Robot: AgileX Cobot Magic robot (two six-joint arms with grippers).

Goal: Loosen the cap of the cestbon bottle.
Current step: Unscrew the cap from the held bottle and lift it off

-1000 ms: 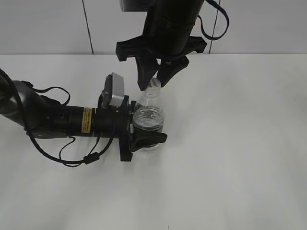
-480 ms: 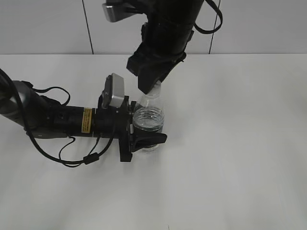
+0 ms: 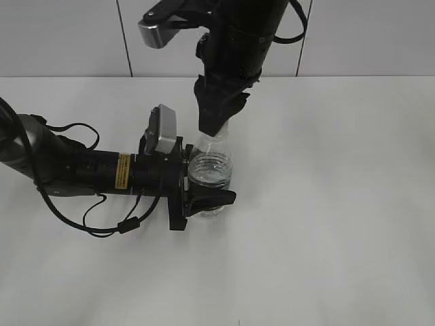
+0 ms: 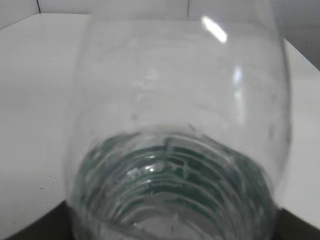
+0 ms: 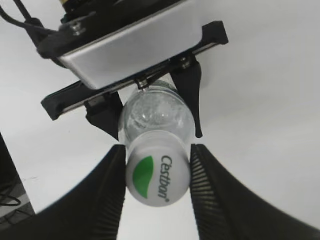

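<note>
On the white table (image 3: 326, 204) the Cestbon bottle (image 3: 209, 171) stands clamped by the left gripper (image 3: 207, 183) around its body so it cannot spin, while the right gripper (image 5: 157, 172) pinches the cap (image 5: 157, 175) from above, apparently to twist it.

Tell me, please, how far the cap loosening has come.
Done: the left gripper clamps the cestbon bottle, and the right gripper has its jaws shut on the cap. In hand: the twisting grip. Left: whether the cap is loose cannot be seen.

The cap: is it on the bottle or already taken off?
On. The cap sits on the bottle neck, between the right pincer fingers.
</note>
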